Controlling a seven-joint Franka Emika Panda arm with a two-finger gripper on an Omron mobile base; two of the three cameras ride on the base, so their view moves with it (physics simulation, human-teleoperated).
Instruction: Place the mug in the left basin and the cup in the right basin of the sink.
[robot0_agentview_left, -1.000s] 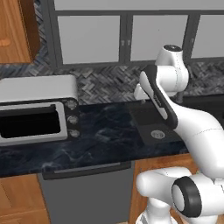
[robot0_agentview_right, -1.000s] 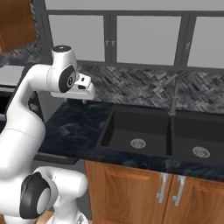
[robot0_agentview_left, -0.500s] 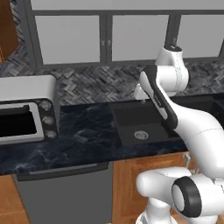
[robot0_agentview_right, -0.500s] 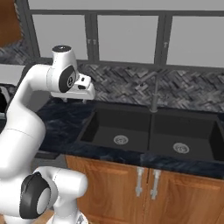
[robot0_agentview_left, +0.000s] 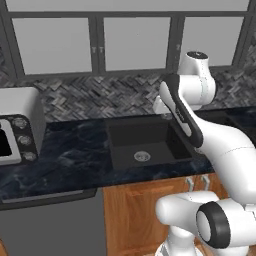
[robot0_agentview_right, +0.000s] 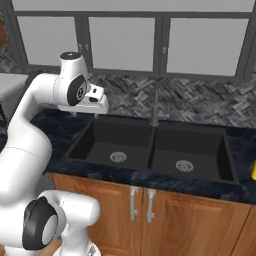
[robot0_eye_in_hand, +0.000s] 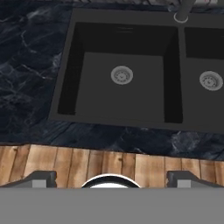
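At the far left of the left base view we see a toaster oven standing on the dark marbled counter, its knobs facing us. Next to the right comes the sink, sunk into that counter, black, with a divider down the middle. Its left basin holds nothing but a round steel drain; in the hand view the same basin lies straight ahead of the camera. The faucet rises behind the divider, against the herringbone backsplash. The right basin also shows only its drain.

Our gripper hangs in the air over the floor on the near side of the sink, short of the counter's front edge and touching nothing. In the hand view the two fingertips stand far apart at the bottom corners, so the jaws are spread wide and hold nothing.

At the far right edge of the right base view a sliver of yellow, the cup, stands on the counter to the right of the sink, well apart from the gripper. We cannot tell where the mug is.

Below the sink are wooden cabinet doors with steel handles.
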